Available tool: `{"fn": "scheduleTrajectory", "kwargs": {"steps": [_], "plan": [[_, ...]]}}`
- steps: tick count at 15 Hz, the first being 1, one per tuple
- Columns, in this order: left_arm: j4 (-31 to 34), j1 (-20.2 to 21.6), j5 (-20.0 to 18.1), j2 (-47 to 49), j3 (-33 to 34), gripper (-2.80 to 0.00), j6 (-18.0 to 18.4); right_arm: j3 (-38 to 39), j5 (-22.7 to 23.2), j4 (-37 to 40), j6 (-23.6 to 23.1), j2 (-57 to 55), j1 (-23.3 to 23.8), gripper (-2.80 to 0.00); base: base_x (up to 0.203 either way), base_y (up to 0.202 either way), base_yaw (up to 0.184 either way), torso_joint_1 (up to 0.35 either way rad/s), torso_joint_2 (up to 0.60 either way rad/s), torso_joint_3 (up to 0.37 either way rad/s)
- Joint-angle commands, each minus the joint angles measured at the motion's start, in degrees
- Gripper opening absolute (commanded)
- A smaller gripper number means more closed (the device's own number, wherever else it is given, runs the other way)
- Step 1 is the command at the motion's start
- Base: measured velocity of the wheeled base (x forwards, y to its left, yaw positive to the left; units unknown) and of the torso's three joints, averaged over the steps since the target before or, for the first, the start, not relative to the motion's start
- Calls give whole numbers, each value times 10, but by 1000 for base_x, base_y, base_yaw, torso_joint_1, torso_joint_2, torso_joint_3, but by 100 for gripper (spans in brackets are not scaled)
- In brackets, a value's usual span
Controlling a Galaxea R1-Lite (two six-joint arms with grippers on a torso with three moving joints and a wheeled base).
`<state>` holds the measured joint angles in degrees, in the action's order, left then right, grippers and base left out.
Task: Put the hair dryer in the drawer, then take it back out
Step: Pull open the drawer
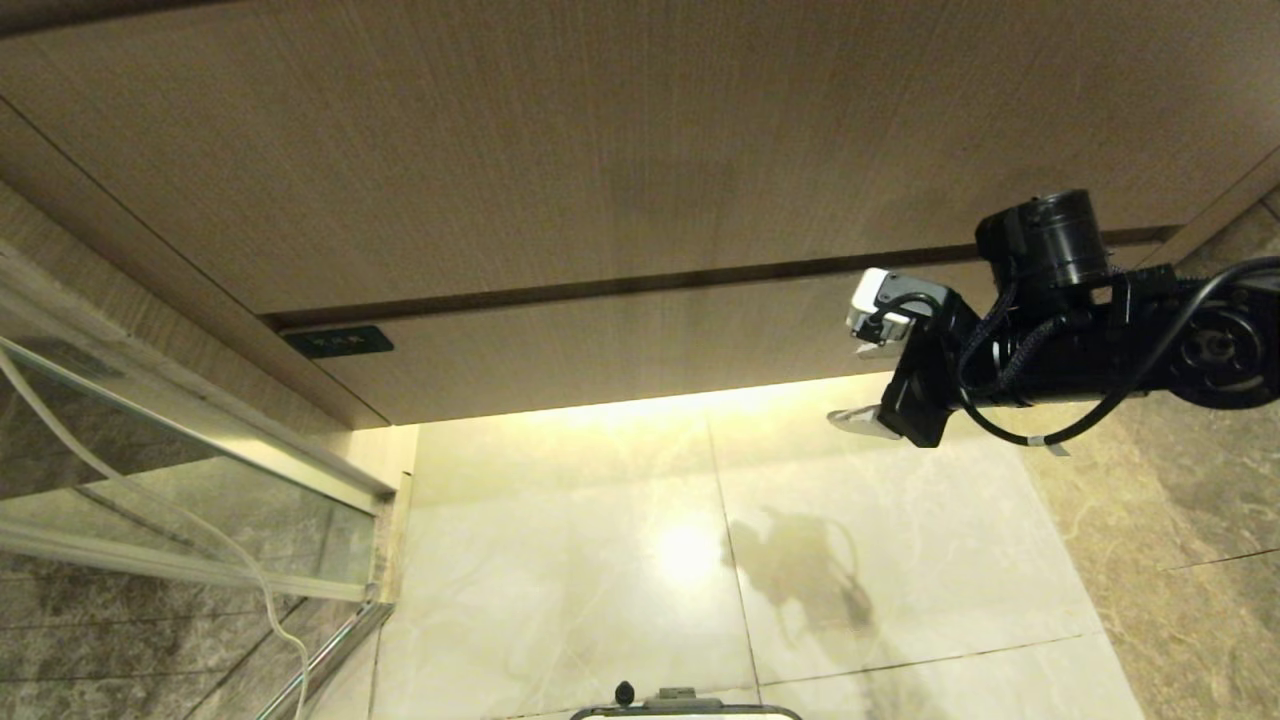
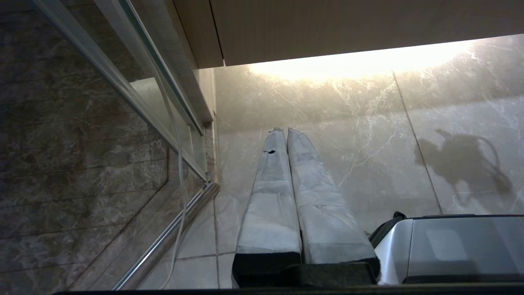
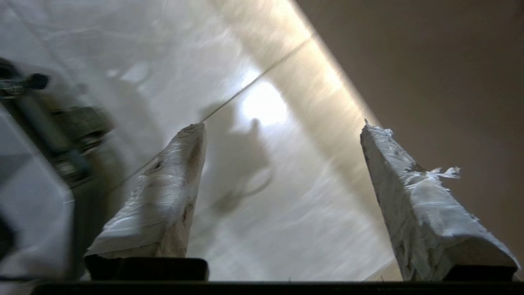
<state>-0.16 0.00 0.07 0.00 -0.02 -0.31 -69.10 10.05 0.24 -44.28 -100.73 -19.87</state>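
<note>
While the drawer (image 1: 640, 340) is sitting shut beneath the taller wood panel (image 1: 560, 140), its handleless front is showing a small dark label (image 1: 338, 342) near its left end, and warm light is spilling from under it onto the pale marble floor (image 1: 600, 560). No hair dryer is showing in any view, so its place cannot be told.

Reaching in from the right side of the head view, the right end effector (image 1: 868, 388) is hovering just in front of the drawer's right end, above the floor, with its shadow (image 1: 810, 575) lying on the tiles below. Its two wrapped fingers (image 3: 163, 205) are standing wide apart in the right wrist view, and nothing is sitting between them; only blurred floor and the dark drawer front are showing through the gap.

Hanging low beside the robot's base, the left end effector (image 2: 285, 132) is pointing down at the floor with its fingers pressed together and gripping nothing. A glass partition (image 1: 150, 470) with a metal frame and a thin white cord (image 1: 240, 570) are lying off to the left.
</note>
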Motion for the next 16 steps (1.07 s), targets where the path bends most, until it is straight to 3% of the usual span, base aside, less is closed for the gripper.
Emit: {"fn": "scheduleTrajectory", "kwargs": {"steps": [1, 3, 5, 9, 16], "plan": [[0, 0, 0, 1, 0, -280, 0, 33, 23, -54, -77, 17, 2, 0, 0, 0, 0, 0, 0, 0], [0, 0, 0, 0, 0, -280, 0, 44, 84, -85, -148, 19, 23, 0, 0, 0, 0, 0, 0, 0], [0, 0, -1, 1, 0, -280, 0, 53, 98, -112, -209, 17, 41, 0, 0, 0, 0, 0, 0, 0], [0, 0, 0, 1, 0, -280, 0, 92, 98, -200, -245, 1, 48, 0, 0, 0, 0, 0, 0, 0], [0, 0, -1, 1, 0, -280, 0, 69, 73, -233, -258, -45, 50, 0, 0, 0, 0, 0, 0, 0]]}}
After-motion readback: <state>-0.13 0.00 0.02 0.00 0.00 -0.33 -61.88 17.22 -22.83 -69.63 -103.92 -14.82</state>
